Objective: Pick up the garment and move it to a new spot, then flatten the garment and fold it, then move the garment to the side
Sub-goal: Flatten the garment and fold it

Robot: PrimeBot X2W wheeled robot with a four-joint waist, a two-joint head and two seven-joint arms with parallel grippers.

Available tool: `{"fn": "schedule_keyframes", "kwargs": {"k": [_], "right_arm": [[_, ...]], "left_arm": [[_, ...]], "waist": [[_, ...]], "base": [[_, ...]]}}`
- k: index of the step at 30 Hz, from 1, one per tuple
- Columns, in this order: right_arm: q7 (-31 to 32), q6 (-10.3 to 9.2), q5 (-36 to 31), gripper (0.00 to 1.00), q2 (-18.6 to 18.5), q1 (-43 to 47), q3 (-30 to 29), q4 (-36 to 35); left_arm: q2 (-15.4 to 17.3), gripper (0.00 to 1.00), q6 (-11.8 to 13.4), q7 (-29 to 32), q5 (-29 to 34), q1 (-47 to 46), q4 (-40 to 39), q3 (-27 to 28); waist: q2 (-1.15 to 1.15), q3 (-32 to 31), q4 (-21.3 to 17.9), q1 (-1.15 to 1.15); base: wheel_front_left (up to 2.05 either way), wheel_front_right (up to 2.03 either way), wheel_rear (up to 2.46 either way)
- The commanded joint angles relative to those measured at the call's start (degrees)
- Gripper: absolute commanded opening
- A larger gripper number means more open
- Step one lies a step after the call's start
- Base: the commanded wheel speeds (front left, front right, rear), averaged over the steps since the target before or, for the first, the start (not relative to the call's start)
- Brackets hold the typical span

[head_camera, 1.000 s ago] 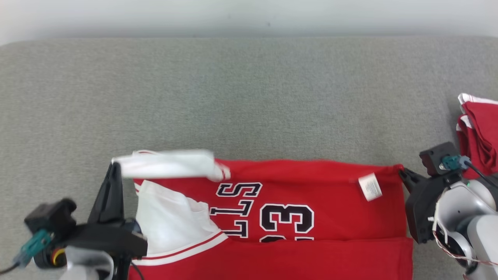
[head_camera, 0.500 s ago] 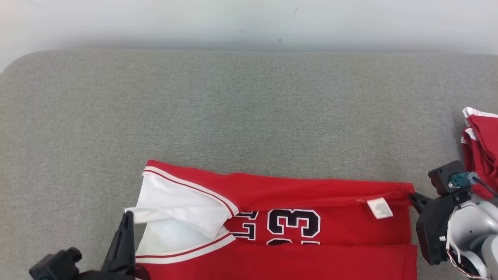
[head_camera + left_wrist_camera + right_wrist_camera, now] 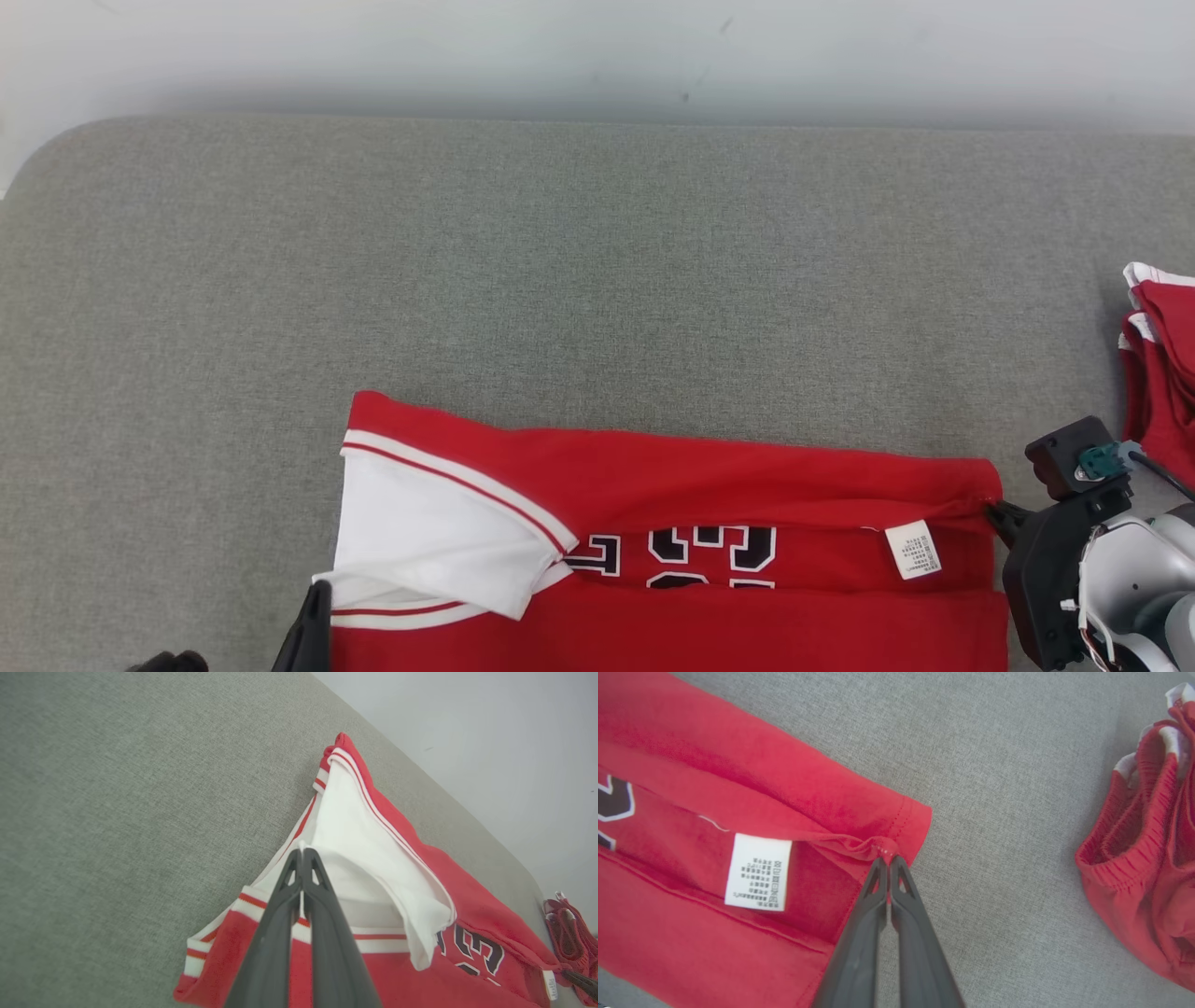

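the red garment point(image 3: 709, 471) lies on the grey cushion point(image 3: 597, 271) at 6 o'clock, far edge folded over; left gripper point(image 3: 302, 851), at 7 o'clock, is clamped on its white sleeve edge, right gripper point(image 3: 888, 860), at 4 o'clock, is clamped on its hem corner; a second red cloth point(image 3: 1162, 373) sits at 3 o'clock

Grey fabric table, pale backdrop behind
Table point(image 3: 597, 261) covered w/ mid-grey woven cloth, fine speckled texture, far-left corner rounded off. Far edge runs straight across top of head view. Beyond it a pale grey-white surface point(image 3: 597, 56), smooth, few tiny dark specks; wall or floor, can't tell. Light even & diffuse, soft shadow band along table's far edge
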Motion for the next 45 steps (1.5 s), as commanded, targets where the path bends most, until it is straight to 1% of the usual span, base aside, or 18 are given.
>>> {"fn": "schedule_keyframes", "kwargs": {"k": [1,8,14,19,25,26,27,28,29,32,38,42,45], "right_arm": [[0.1,-0.14,0.2,0.00,-0.3,0.7,-0.2,-0.1],[0.3,-0.14,0.3,0.00,-0.1,1.5,-1.4,-0.7],[1.1,-0.14,0.2,0.00,0.4,3.8,-3.5,-3.4],[2.7,-0.14,0.4,0.00,-0.3,6.4,-3.2,-5.3],[3.7,-0.14,0.5,0.00,-0.8,7.8,-1.2,-4.7],[3.6,-0.14,0.6,0.00,-0.9,7.8,-1.0,-4.4],[3.5,-0.14,0.6,0.62,-0.8,7.6,-0.9,-4.2],[3.4,-0.14,0.5,1.00,-0.6,7.5,-0.9,-3.8],[3.3,-0.14,0.5,1.00,-0.4,7.4,-0.9,-3.5],[3.0,-0.14,0.4,1.00,0.0,6.9,-1.1,-3.3],[1.5,-0.14,0.6,1.00,2.4,8.1,-5.0,-4.1],[0.5,-0.14,1.1,1.00,6.3,10.3,-9.9,-6.7],[-2.3,-0.14,2.3,1.00,10.7,12.2,-13.4,-8.9]], "left_arm": [[0.2,0.00,0.3,-0.3,-0.3,0.9,0.3,0.3],[0.4,0.00,0.1,-0.4,-0.9,1.8,-0.1,0.8],[0.5,0.00,-0.4,-0.5,-1.8,2.3,-1.5,1.1],[0.5,0.00,-0.4,0.5,-2.3,3.7,-2.1,0.5],[0.6,0.00,-0.1,1.1,-2.1,3.8,-0.1,-0.1],[0.9,0.00,0.3,1.3,-1.5,3.5,0.5,-0.3],[1.2,0.00,0.7,1.0,-0.8,3.1,1.2,-0.3],[1.5,0.41,1.1,0.8,0.0,2.6,1.8,-0.5],[1.8,1.00,1.7,0.7,0.8,2.4,2.6,-0.9],[3.0,1.00,3.3,0.2,4.2,1.1,5.0,-1.7],[3.9,1.00,3.9,-4.9,9.0,-0.8,6.6,-1.0],[4.1,1.00,3.8,-7.2,13.9,-1.6,5.7,0.3],[3.1,1.00,3.6,-7.7,19.0,-2.3,3.0,3.2]], "waist": [[0.00,0.0,0.1,0.00],[0.00,0.0,0.3,0.00],[0.00,-0.4,0.7,0.00],[0.00,-0.7,0.5,0.00],[0.00,-1.0,0.3,0.00],[0.00,-1.1,0.3,0.00],[0.00,-1.1,0.3,0.00],[0.00,-1.2,0.3,0.00],[0.00,-1.2,0.3,0.00],[0.00,-1.4,0.3,0.00],[0.00,-1.9,0.4,0.00],[0.00,-2.5,0.8,0.00],[0.00,-3.1,1.0,0.00]], "base": [[0.00,0.00,0.00],[0.00,0.00,0.00],[0.00,0.00,0.00],[0.00,0.00,0.00],[0.00,0.00,0.00],[0.00,0.00,0.00],[0.00,0.00,0.00],[0.00,0.00,0.00],[0.00,0.00,0.00],[0.00,0.00,0.00],[0.00,0.00,0.00],[0.00,0.00,0.00],[0.00,0.00,0.00]]}}
